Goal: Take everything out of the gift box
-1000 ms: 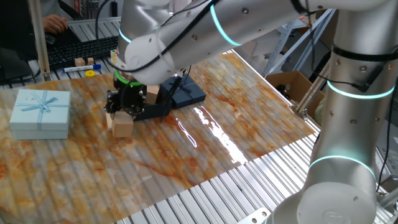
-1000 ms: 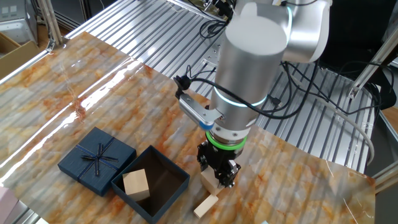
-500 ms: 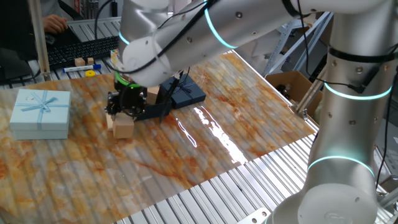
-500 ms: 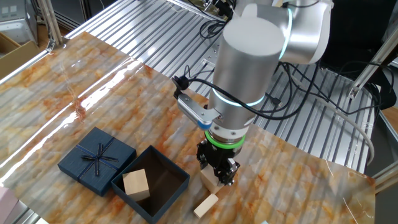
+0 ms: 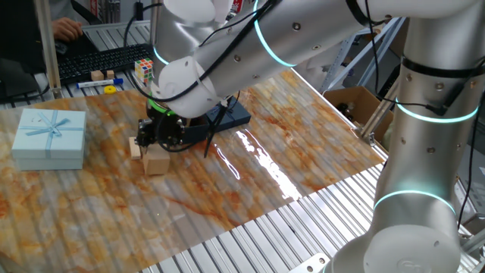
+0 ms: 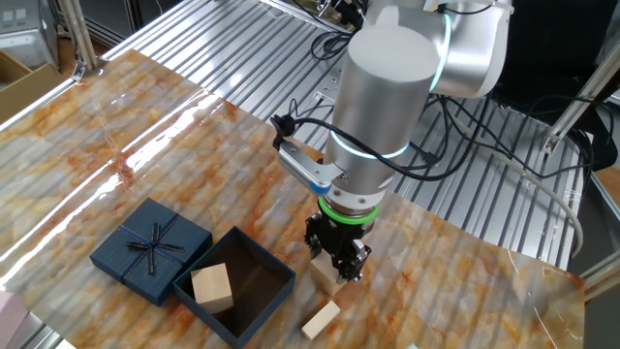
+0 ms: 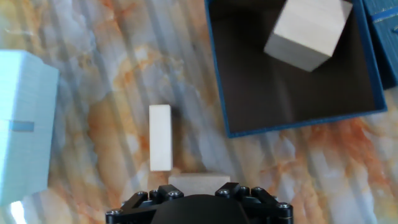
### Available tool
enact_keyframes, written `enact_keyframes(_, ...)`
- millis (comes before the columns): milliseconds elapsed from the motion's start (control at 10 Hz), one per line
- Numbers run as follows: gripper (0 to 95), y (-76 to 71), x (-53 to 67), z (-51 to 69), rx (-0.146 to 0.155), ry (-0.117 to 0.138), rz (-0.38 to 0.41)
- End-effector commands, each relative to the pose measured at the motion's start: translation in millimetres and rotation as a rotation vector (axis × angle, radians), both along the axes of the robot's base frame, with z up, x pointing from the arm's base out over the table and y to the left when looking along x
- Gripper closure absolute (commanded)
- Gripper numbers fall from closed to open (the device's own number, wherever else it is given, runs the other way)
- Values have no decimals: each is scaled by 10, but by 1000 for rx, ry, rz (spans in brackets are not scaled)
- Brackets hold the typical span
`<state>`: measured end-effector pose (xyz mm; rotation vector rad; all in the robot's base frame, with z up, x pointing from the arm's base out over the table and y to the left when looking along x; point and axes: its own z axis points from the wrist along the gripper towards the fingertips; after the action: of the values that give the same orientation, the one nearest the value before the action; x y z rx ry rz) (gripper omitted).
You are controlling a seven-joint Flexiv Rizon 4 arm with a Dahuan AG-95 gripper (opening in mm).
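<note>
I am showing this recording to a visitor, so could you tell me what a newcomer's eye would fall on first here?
First, the big silver arm bent low over the marbled orange table, its gripper holding a wooden block beside the open navy gift box. Next, the one pale cube left inside that box, with the bow-topped lid beside it. A thin wooden slab lies on the table nearby.

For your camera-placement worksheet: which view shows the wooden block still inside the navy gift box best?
The other fixed view: the wooden block sits in full sight inside the open gift box, with the box walls all around it. The hand view shows it too, blurred and cut at the top edge. In one fixed view the arm hides it.
</note>
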<state>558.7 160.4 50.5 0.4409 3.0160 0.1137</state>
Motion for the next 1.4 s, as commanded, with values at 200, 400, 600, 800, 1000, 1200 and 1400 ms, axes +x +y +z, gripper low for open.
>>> enact_keyframes(200,380,13,11,-30,12,13,-125)
enact_keyframes(400,0,16,11,-32,11,17,-141)
enact_keyframes(600,0,18,9,-26,11,22,-138)
enact_keyframes(800,0,3,-7,22,19,38,-137)
enact_keyframes(1000,190,-11,-7,73,0,61,-137)
enact_keyframes(1200,190,-20,31,176,1,71,-135)
enact_keyframes(1400,190,-56,95,270,-2,87,-148)
